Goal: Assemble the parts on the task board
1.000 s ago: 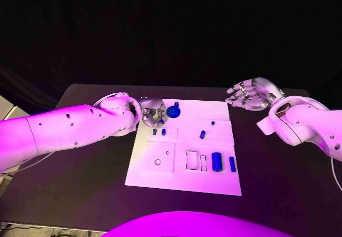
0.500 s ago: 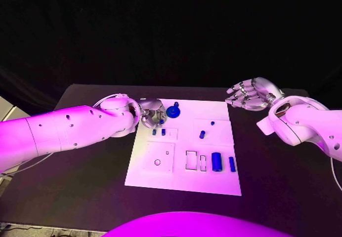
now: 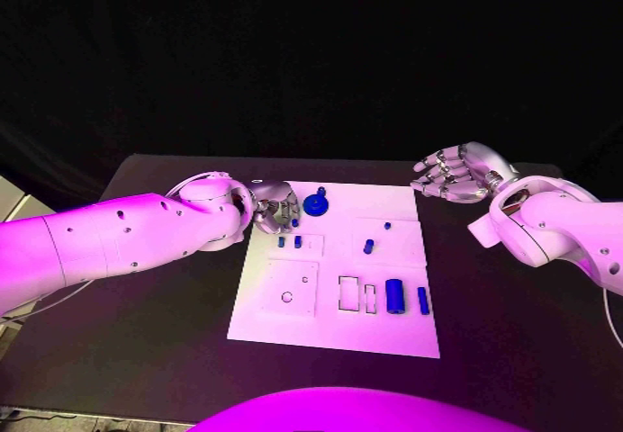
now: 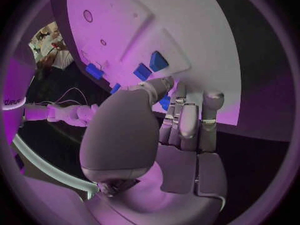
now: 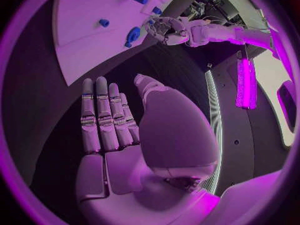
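Observation:
The white task board (image 3: 335,315) lies mid-table. My left hand (image 3: 275,205) hovers over its far left corner. In the left wrist view the thumb and fingers (image 4: 187,120) are part open and hold nothing; a small blue part (image 3: 293,221) sits on the board just ahead of the fingertips. A round blue part (image 3: 316,205) sits just right of that hand. Two blue pegs (image 3: 290,241) stand nearer me, the pegs (image 4: 150,66) close ahead of the fingers. My right hand (image 3: 455,173) hangs beyond the board's far right corner, fingers (image 5: 103,115) straight, holding nothing.
Other blue parts rest on the board: a small piece (image 3: 369,245) near the middle, a thick cylinder (image 3: 394,295) and a slim bar (image 3: 423,300) at the near right beside two rectangular slots (image 3: 349,292). Black table (image 3: 156,315) surrounds the board.
My left hand has drawn slightly back toward the board's far left corner. The right hand and the other parts have stayed put.

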{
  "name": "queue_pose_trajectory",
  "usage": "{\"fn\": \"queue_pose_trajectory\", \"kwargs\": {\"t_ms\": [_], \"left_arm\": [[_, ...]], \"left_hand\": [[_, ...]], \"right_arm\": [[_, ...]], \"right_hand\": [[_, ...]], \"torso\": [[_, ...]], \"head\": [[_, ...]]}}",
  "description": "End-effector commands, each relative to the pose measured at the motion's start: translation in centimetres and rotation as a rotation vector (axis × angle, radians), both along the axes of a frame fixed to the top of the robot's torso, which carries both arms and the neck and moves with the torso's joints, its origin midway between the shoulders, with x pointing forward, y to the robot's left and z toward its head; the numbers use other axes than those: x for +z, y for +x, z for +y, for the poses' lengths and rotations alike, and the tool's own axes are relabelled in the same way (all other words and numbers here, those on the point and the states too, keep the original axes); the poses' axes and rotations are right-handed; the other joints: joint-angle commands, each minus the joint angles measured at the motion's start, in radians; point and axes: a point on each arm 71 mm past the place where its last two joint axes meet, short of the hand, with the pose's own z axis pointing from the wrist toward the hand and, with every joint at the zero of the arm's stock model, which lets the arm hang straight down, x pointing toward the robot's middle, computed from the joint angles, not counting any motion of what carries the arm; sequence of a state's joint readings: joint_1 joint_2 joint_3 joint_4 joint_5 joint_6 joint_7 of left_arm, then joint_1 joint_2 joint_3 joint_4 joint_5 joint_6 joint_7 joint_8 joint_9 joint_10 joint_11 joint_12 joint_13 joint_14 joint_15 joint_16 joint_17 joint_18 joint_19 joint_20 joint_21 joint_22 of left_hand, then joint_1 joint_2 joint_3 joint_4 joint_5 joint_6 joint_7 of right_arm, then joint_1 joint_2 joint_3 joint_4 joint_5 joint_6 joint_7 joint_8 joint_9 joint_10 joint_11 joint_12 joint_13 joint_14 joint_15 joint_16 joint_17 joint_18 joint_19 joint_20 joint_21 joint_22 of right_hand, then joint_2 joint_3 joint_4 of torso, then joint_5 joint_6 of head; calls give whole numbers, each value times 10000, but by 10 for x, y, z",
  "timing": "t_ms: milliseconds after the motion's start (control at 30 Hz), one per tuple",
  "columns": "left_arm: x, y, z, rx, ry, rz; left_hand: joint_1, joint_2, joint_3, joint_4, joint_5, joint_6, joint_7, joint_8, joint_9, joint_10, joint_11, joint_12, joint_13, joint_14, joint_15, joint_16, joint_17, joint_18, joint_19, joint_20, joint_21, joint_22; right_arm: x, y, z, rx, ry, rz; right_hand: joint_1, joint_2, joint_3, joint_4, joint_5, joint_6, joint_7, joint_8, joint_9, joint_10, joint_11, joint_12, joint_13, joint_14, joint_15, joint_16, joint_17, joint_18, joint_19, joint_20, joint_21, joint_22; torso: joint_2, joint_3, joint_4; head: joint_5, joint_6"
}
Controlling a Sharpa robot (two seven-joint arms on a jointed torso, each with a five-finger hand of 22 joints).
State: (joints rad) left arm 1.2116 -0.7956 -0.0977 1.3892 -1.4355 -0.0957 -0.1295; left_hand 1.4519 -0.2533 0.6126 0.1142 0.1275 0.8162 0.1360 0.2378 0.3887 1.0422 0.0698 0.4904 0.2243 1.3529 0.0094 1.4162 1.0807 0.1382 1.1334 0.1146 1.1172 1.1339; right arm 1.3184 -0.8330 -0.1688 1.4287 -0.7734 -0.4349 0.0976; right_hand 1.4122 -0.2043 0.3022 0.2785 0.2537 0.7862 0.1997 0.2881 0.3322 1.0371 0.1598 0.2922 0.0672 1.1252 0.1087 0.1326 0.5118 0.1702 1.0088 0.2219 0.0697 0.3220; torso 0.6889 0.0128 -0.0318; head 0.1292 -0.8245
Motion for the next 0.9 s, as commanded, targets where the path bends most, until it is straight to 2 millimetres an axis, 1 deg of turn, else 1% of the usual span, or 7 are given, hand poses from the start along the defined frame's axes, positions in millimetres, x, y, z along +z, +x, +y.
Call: {"fn": "queue_pose_trajectory", "kwargs": {"t_ms": [33,200,367,467,500,633,900], "left_arm": [[0,0,3,117,131,49],[2,4,13,382,102,-169],[10,9,30,1058,-557,-443],[18,11,46,1785,-1572,-329],[21,12,51,2040,-2021,-205],[28,11,62,2623,-3739,314],[39,-7,56,2289,-8067,2271]], "left_hand": [[-79,-12,-42,-4,-6,-179,-37,-97,-18,64,-37,-50,29,31,-53,9,-16,-43,45,-3,-13,-3],[-34,15,-100,-20,10,-785,-181,-305,-113,74,-65,-131,126,32,-81,2,-33,-41,53,-35,-50,-20],[241,164,167,-186,15,-559,19,-86,-85,-196,59,-393,88,-214,-14,-187,-494,43,-244,-40,-352,-297],[430,159,522,-531,2,-110,190,321,-27,-238,182,-549,55,-571,81,-478,-1087,127,-568,1,-507,-432],[417,157,559,-577,-2,-38,225,388,-22,-248,198,-563,57,-674,94,-560,-1263,161,-701,3,-593,-509],[260,156,659,-725,-11,133,345,583,-54,-399,304,-652,38,-1583,175,-1356,-2732,448,-1955,65,-1612,-1375],[-520,167,-333,-273,-30,273,309,889,-127,-307,228,383,592,-2954,211,-2695,-4681,446,-2318,184,-2819,-2161]], "right_arm": [[-1,-1,1,278,-181,126],[-3,-1,2,550,-682,85],[-5,-1,3,958,-1592,-57],[-7,-2,5,1237,-2470,-139],[-7,-2,6,1348,-2783,-190],[-9,-3,11,1764,-3845,-540],[-11,-10,34,2706,-5933,-1678]], "right_hand": [[95,1,-25,-29,45,50,293,-53,-22,24,7,-74,-23,27,10,-66,-20,125,-14,11,-1,-29],[336,-28,41,-219,26,58,261,-66,-42,-161,-8,-243,-31,418,-76,101,30,147,275,-67,151,-58],[990,-44,521,-934,-167,626,-79,-78,-114,369,-356,-552,-42,2375,-733,1204,661,99,1886,-854,1487,660],[1101,16,883,-1355,-265,971,-111,-298,-267,701,-420,-1066,-50,2858,-905,1554,996,-4,1923,-1154,2435,1541],[892,-3,1171,-1582,-283,1309,-163,-540,-411,1096,-476,-1505,-41,3075,-970,1834,1313,-83,1552,-1303,3310,2461],[657,-11,1554,-1859,-298,1746,-293,-738,-499,1591,-611,-1921,-24,3541,-1107,2723,1972,-4,1427,-1382,4418,3526],[78,-157,2138,-2070,-469,2123,-440,-973,-470,2029,-776,-2288,-12,3689,-1154,5185,3542,114,1393,-1335,5462,4600]], "torso": [[-2,-1,-5],[-7,-5,-13],[-8,5,-27],[0,2,-26],[-3,-3,-27],[-7,3,-5],[9,-19,-36]], "head": [[0,13],[-31,54],[-57,95],[-89,145],[-105,154],[-157,195],[-436,335]]}}
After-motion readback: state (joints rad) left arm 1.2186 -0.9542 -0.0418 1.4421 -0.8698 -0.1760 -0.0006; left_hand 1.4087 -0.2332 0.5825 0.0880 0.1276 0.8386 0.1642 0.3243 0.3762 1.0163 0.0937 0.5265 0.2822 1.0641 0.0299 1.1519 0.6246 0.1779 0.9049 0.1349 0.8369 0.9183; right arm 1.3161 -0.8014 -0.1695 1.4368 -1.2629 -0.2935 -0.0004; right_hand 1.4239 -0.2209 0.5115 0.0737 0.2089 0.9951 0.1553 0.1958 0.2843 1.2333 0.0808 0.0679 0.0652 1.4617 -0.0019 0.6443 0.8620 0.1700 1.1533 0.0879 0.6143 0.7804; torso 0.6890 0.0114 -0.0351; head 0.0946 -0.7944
